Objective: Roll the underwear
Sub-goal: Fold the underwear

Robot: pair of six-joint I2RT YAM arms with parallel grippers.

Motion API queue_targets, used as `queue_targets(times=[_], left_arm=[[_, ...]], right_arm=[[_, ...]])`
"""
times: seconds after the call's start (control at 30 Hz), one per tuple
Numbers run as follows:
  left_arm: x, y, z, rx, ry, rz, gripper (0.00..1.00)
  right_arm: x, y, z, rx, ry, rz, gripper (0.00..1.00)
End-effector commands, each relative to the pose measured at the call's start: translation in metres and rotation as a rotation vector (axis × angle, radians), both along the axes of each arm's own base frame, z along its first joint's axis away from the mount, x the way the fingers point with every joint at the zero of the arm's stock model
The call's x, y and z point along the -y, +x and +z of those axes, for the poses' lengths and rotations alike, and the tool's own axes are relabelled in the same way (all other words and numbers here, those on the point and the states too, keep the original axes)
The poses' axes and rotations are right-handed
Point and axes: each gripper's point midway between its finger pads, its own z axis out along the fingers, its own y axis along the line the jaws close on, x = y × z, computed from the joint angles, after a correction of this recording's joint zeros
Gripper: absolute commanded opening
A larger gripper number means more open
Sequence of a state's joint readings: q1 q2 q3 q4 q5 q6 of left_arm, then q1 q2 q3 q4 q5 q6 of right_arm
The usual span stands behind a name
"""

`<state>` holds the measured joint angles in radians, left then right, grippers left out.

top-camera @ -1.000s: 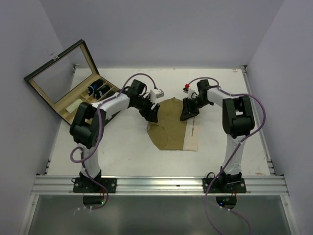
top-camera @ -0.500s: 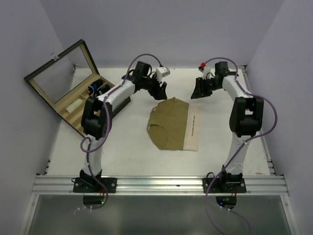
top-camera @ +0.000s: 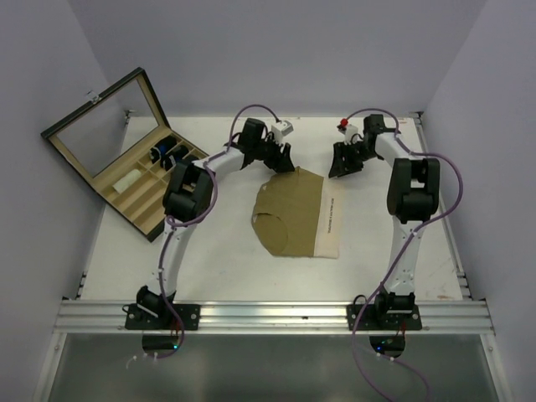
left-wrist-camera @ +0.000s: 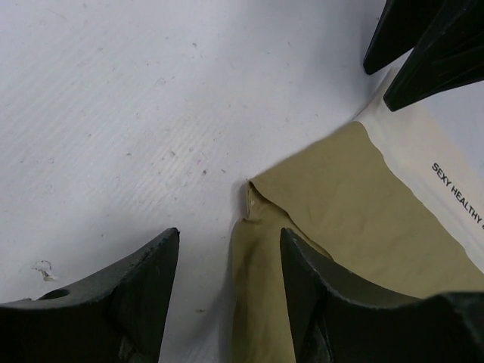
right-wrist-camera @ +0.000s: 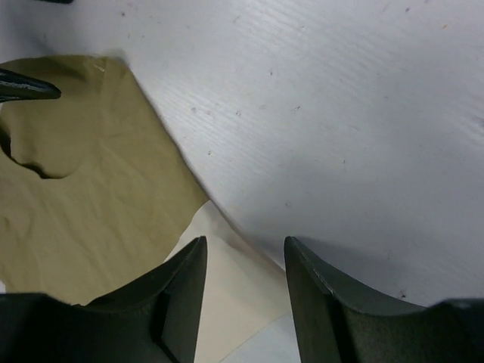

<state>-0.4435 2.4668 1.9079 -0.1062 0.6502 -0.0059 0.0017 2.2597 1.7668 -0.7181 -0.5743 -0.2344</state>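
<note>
The olive underwear [top-camera: 291,211] with a cream printed waistband [top-camera: 330,219] lies flat in the middle of the white table. My left gripper [top-camera: 283,161] is open at its far left corner; in the left wrist view the gripper [left-wrist-camera: 229,246] straddles the olive edge [left-wrist-camera: 261,257]. My right gripper [top-camera: 342,166] is open at the far right corner; in the right wrist view the gripper [right-wrist-camera: 243,253] straddles the cream waistband corner [right-wrist-camera: 227,291]. The right fingers also show at the top right of the left wrist view [left-wrist-camera: 423,57].
An open black case [top-camera: 126,151] with a glass lid and compartments stands at the back left. The table's far edge [top-camera: 268,119] is just behind both grippers. White walls surround the table.
Both arms rose and swung away from the underwear toward the back of the table, then came down at its far corners. The underwear lies as it did before.
</note>
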Motion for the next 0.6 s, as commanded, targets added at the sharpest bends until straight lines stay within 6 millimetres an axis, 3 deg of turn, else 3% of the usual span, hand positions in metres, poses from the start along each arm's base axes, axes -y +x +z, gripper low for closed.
queue_targets(times=[0.0, 0.03, 0.07, 0.33, 0.57], left_arm=[[0.018, 0.021, 0.039, 0.084, -0.126, -0.003, 0.59], [0.02, 0.021, 0.039, 0.07, -0.14, 0.001, 0.59], [0.021, 0.021, 0.035, 0.058, -0.144, 0.003, 0.58], [0.027, 0.018, 0.017, 0.002, -0.162, -0.003, 0.56], [0.038, 0.013, 0.015, -0.016, -0.178, -0.023, 0.52]], right_arm=[[0.001, 0.007, 0.001, 0.029, -0.013, 0.017, 0.5], [0.0, 0.004, -0.003, 0.014, -0.004, 0.021, 0.49], [0.012, 0.004, -0.005, 0.0, 0.0, -0.005, 0.48], [0.018, -0.008, -0.015, -0.038, -0.005, 0.003, 0.47], [0.026, -0.02, -0.023, -0.066, -0.024, 0.024, 0.46]])
